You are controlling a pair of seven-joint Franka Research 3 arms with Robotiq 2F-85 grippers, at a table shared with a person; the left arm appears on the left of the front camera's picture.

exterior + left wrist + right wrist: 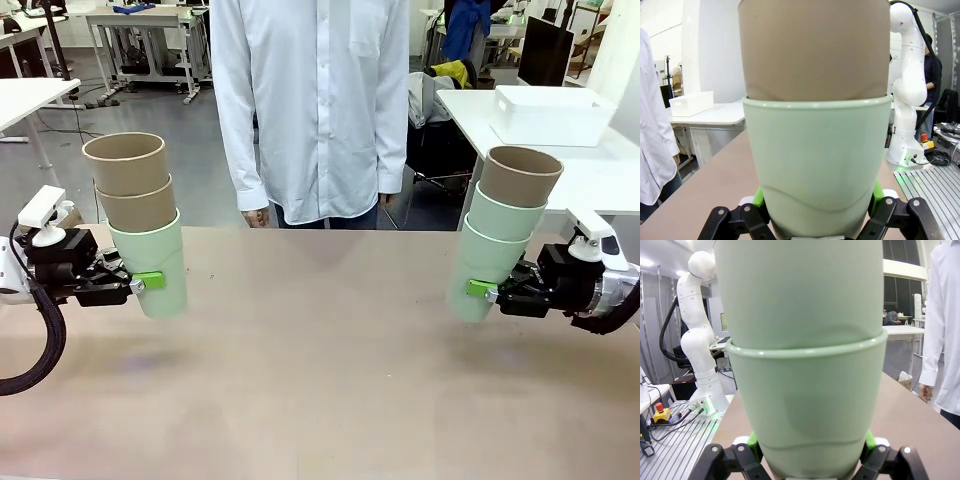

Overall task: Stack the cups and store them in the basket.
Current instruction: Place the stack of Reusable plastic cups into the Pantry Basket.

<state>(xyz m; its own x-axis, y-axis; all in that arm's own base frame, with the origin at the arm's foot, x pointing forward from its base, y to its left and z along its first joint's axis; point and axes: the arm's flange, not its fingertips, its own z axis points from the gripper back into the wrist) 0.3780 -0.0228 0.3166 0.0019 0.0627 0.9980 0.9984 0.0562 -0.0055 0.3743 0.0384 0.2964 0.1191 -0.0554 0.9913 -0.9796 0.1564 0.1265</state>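
Closest to me, the left gripper (pixel 149 282) has its green-padded fingers (pixel 759 196) pinching the bottom mint cup (pixel 815 165) of a tilted stack, with two tan cups (pixel 138 210) nested in it, held over the brown table (pixel 320 390). Opposite it, the right gripper (pixel 481 290) is clamped the same way on the lowest mint cup (pixel 807 410) of its stack, which carries a second mint cup (pixel 800 290) and a top tan cup (pixel 521 175). I see the white basket (pixel 553 115) on a separate white table (pixel 600 175) far right, well apart from both stacks, and a person in a white shirt (pixel 320 100) at the far edge.
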